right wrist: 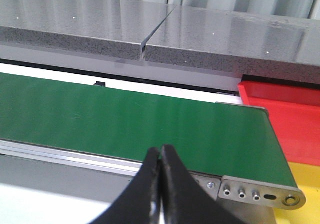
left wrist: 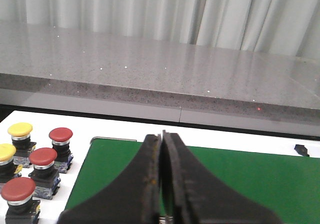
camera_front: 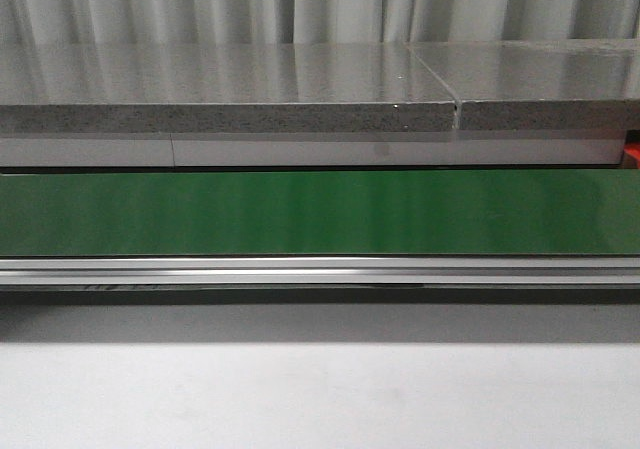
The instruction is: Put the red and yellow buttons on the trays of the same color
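Observation:
In the left wrist view several mushroom buttons stand on the white table beside the green belt (left wrist: 240, 179): red ones (left wrist: 60, 134) (left wrist: 43, 156) (left wrist: 18, 189) and yellow ones (left wrist: 20, 129) (left wrist: 5, 151). My left gripper (left wrist: 163, 135) is shut and empty, over the belt's end, apart from the buttons. In the right wrist view the red tray (right wrist: 285, 114) and the yellow tray (right wrist: 305, 184) lie past the belt's (right wrist: 125, 119) other end. My right gripper (right wrist: 160, 149) is shut and empty, near the belt's front rail. The front view shows only the belt (camera_front: 320, 212); no gripper or button shows there.
A grey stone counter (camera_front: 230, 89) runs behind the belt, with curtains beyond. An aluminium rail (camera_front: 320, 269) edges the belt's front. A white table surface (camera_front: 320, 399) lies in front. A small black part (left wrist: 301, 149) sits on the white strip behind the belt.

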Tool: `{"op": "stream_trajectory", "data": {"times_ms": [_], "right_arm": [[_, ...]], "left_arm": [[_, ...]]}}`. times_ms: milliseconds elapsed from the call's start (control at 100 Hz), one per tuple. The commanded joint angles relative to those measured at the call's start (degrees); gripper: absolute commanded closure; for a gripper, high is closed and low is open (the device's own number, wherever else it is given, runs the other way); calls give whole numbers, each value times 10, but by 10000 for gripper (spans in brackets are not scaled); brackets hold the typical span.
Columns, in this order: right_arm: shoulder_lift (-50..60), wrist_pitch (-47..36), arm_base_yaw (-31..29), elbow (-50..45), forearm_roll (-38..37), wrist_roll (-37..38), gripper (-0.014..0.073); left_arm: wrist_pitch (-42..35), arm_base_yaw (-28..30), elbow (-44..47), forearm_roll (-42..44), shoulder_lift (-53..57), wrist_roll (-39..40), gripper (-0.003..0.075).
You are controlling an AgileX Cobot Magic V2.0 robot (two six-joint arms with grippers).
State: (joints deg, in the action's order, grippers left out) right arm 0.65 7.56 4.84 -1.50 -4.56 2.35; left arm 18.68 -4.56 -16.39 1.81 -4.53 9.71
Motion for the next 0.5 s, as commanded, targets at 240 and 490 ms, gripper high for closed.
{"op": "stream_trajectory", "data": {"times_ms": [240, 490], "right_arm": [[7, -51, 2, 5, -6, -2, 662], [7, -51, 2, 5, -6, -2, 662]], "left_arm": [[187, 1, -218, -6, -165, 1, 739], [214, 1, -246, -6, -218, 1, 739]]}}
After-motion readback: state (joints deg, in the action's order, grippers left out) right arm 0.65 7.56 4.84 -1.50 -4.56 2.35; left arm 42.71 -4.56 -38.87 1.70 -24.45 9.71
